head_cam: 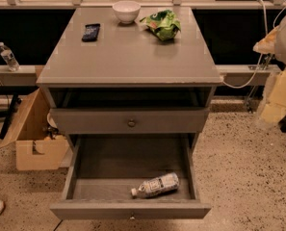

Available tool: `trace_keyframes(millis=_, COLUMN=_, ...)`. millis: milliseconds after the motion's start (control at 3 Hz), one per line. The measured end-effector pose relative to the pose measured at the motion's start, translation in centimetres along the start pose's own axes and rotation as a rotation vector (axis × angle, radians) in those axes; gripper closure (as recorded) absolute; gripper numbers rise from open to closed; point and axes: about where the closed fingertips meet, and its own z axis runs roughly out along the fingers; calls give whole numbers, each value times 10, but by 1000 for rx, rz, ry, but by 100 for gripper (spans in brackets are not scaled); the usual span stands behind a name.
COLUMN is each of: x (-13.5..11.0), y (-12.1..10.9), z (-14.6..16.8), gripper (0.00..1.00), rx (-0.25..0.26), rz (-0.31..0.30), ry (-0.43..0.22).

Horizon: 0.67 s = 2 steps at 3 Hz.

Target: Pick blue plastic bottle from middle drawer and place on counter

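Grey and pulled wide open, the middle drawer (71, 177) holds the blue plastic bottle (156, 185), which lies on its side on the dark floor near the drawer front, right of centre, white cap pointing left. Above, the bench (133, 57) carries a white bowl (126, 11), a green bag (162, 24) and a dark flat object (91, 32) toward its far edge. Pale at the right edge, the pincer (277, 97) sits well apart from the bottle; it is open

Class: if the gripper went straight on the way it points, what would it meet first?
Probably the floor, depth unclear: the gripper, blurred at the right edge, seems to point down, right of the blue plastic bottle.
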Motion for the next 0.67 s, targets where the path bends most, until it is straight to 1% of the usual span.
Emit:
trace_keyframes(millis=333, x=-3, y=2, z=6, gripper=0, rx=-13, rz=-5, ry=-8)
trace_keyframes(millis=667, x=-23, y=17, z=50, gripper=0, rx=-110, rz=-41, ry=-69)
